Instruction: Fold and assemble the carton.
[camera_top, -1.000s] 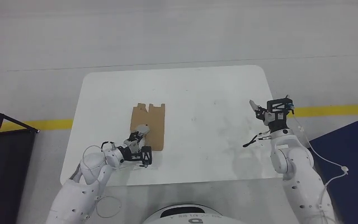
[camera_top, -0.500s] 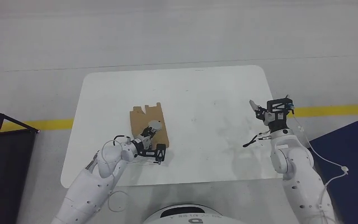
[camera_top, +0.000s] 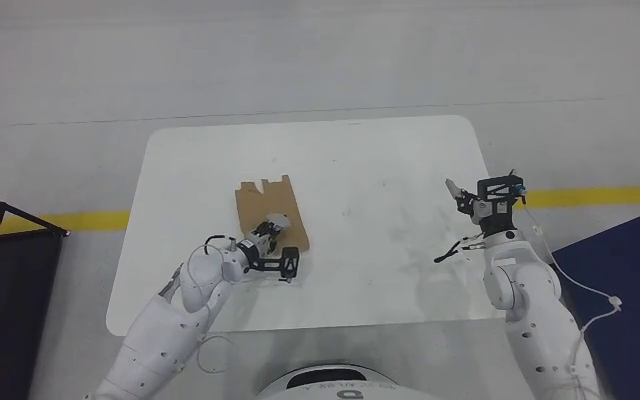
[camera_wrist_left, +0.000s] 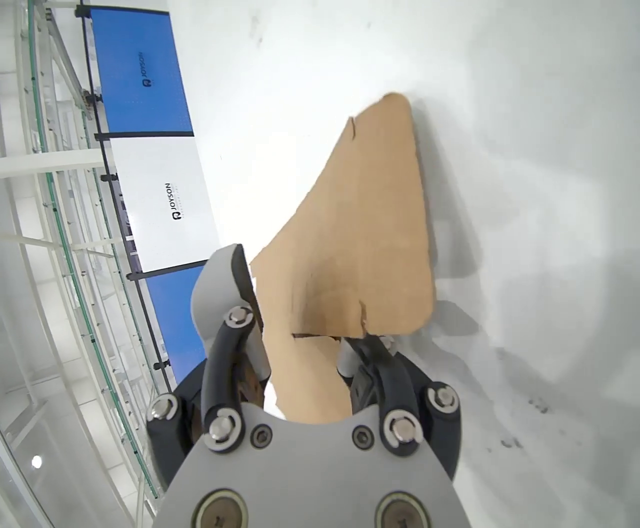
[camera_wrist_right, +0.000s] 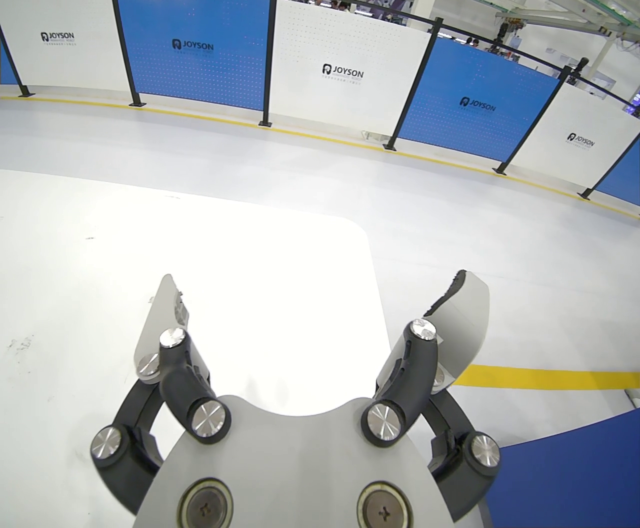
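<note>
"Where is the carton sitting?"

"I see the carton (camera_top: 268, 205) as a flat brown cardboard sheet on the white bench (camera_top: 400, 160), left of the middle. Its notched flaps point away from the robot."

"And your left arm?"

"My left claw (camera_top: 271, 232) is at the sheet's near edge and is closing on it. On the left wrist camera the cardboard runs in between the two fingers (camera_wrist_left: 227, 285), one above the sheet and one below."

"Is the sheet lying flat?"

"Mostly. There is a shadow under its edge on the wrist camera, so that side may be tipped up a little, but I can't say for sure."

"And the right side?"

"My right claw (camera_wrist_right: 317, 290) has its jaws spread wide. It hangs over the bench's right edge near the rounded far corner, well apart from the carton."
</note>
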